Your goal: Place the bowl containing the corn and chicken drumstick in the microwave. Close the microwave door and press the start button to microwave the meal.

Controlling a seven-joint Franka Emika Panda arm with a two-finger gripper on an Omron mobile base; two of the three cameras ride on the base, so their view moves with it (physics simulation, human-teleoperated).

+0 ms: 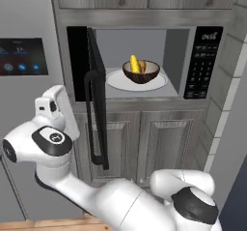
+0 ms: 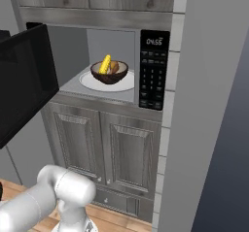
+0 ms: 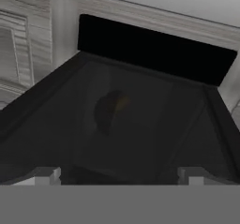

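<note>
Looking into the microwave [image 1: 144, 63], you see the bowl [image 1: 141, 72] sitting on the white turntable [image 1: 116, 81] at the middle of the grey cavity. The corn [image 1: 134, 64] stands tilted in the bowl's left half, and the chicken drumstick [image 1: 142, 65] lies just beside it to the right, both inside the bowl's rim. The button panel [image 1: 203, 63] runs down the microwave's right side, just right of the cavity.

The microwave door [image 1: 95, 94] stands swung out from the microwave's left edge, with its long black bar handle [image 1: 89, 119] on the outer face. The arm's hand sits to the left of that door, outside the cavity. In the hand view the gripper [image 3: 120, 174] points at the door's dark window [image 3: 131, 120], through which the bowl shows faintly. Its jaws are spread wide apart and hold nothing.
</note>
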